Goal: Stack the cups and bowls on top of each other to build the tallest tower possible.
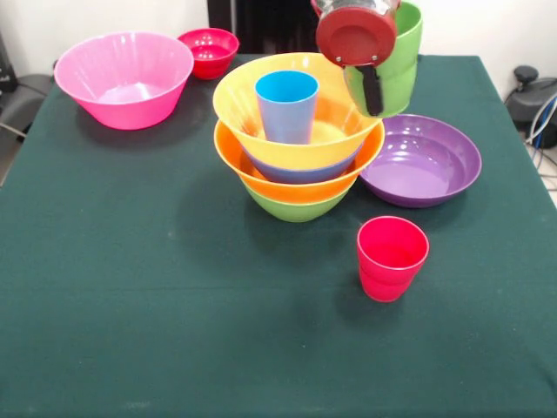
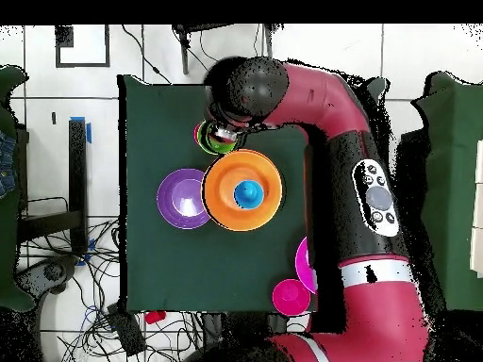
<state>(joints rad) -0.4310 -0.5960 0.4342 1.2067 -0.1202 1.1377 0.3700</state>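
Gripper (image 1: 372,83): at the top of the front view, above the table (image 1: 130,287); a dark finger lies against the outer wall of the green cup (image 1: 396,74), so it is pinching that cup by the wall. The cup hangs tilted in the air, clear of the cloth.

Tower (image 1: 298,148): centre of the table, just to the picture-left of and below the held cup. Green bowl (image 1: 296,207) at the base, orange bowl (image 1: 261,174) nested in it, a blue bowl's (image 1: 300,172) wall showing above that, a yellow bowl (image 1: 331,131) on top.

Blue cup (image 1: 286,106): upright inside the top bowl.

Purple bowl (image 1: 422,161): on the cloth, just beside the tower.

Red cup (image 1: 392,258): upright, alone, nearer the camera than the tower.

Pink bowl (image 1: 124,78) and red bowl (image 1: 209,50): far corner, close together, well apart from the gripper.

Overhead view: arm (image 2: 330,104) curving over the table's edge.
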